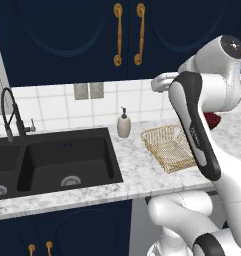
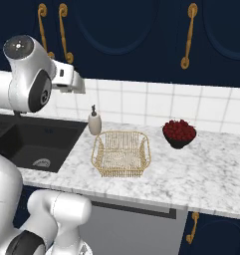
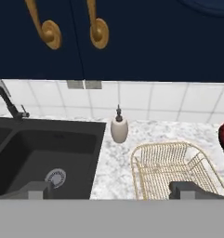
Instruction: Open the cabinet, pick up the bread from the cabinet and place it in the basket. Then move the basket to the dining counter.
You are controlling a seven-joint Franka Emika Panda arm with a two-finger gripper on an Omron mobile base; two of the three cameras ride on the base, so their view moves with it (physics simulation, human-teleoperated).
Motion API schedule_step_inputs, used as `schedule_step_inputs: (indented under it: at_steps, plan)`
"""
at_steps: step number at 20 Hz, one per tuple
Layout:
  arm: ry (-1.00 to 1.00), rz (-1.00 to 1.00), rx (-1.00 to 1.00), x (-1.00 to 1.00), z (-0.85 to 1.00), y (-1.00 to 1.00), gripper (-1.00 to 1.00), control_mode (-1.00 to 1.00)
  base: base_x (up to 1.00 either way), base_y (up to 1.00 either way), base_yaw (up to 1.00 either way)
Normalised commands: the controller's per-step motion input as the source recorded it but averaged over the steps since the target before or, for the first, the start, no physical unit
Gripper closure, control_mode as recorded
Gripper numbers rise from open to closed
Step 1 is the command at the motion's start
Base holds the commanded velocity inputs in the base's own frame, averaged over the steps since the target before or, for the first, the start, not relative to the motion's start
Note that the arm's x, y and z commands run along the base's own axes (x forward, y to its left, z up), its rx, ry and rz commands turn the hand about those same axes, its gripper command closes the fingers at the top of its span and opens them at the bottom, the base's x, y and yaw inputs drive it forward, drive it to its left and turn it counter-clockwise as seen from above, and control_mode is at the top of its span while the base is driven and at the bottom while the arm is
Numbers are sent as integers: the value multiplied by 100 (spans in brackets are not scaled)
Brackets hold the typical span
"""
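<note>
Pincer [image 3: 111, 190] up in the hand view, two grey tips spread wide with nothing between them, released, aimed over the basket [image 3: 176, 169] and the soap bottle [image 3: 119, 129], with the cabinet [image 3: 132, 37] doors shut above and their brass handles [image 3: 97, 30] just ahead: a likely line-up for the first pull. Left base view now: the arm is folded high across the frame, covering part of the basket [image 1: 167, 145] on the marbled surface [image 1: 137, 175]; this side gives the black sink [image 1: 52, 160] and tap [image 1: 9, 112]. Right base view opens the other side: the whole basket [image 2: 121, 153], a black bowl of dark red fruit [image 2: 179, 133] beside it. Bread presumably sits behind the closed doors.
</note>
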Motion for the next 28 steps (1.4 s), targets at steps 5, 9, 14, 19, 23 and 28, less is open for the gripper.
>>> schedule_step_inputs:
  at_steps: [5, 9, 14, 19, 23, 28]
  plan:
    - [-8, -1, -8, 7, 66, 26, -100, -100, 0, 0, 0]
    - [-15, 0, -6, 18, 51, 22, -100, -100, 0, 0, 0]
    - [-14, 0, -1, 35, 21, 2, -100, -100, 0, 0, 0]
    - [-5, 0, 0, 37, 13, 4, -100, -100, 0, 0, 0]
    - [0, 0, 0, 44, 14, 11, -100, -100, 0, 0, 0]
    - [0, 0, 0, 47, 2, 10, -100, -100, 0, 0, 0]
